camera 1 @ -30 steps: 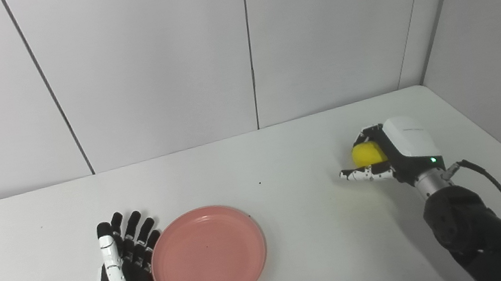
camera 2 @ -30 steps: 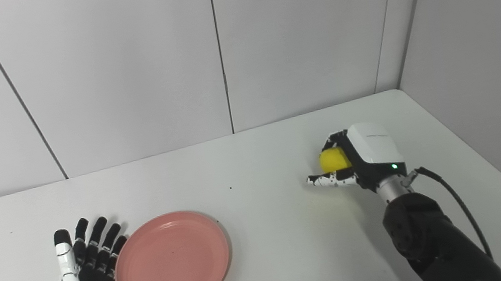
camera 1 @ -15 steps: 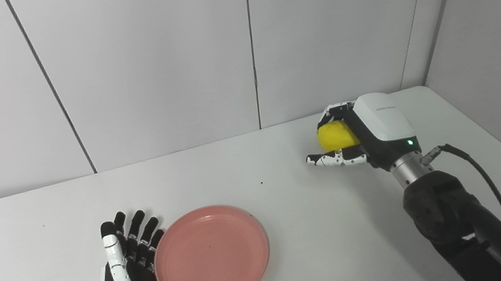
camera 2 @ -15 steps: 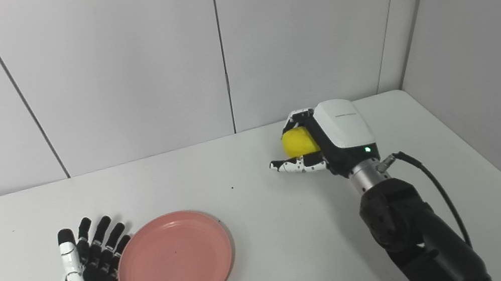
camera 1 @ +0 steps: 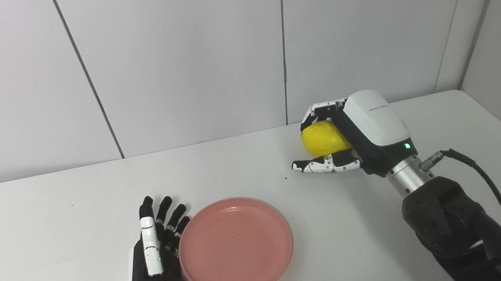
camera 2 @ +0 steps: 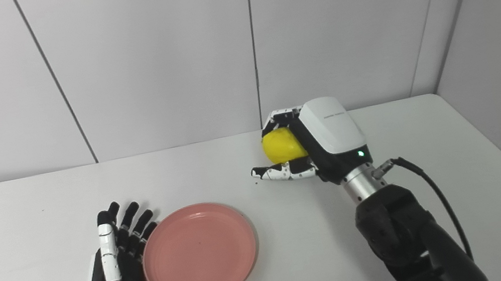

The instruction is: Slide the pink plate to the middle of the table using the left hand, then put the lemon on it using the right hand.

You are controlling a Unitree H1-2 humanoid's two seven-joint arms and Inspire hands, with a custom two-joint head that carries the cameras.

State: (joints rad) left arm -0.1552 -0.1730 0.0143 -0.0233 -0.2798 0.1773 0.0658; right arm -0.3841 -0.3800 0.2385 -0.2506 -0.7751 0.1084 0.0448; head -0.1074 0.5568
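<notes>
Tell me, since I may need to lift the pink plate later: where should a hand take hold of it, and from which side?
Grip the pink plate by its raised rim on the right edge, coming in from the right. It lies flat and shallow, so only the rim offers purchase; the open left hand crowds its left edge.

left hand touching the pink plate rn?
Touching, as far as both views show. In the left eye view the left hand lies flat with its fingers open against the pink plate rim, no table showing between them; the right eye view agrees.
</notes>
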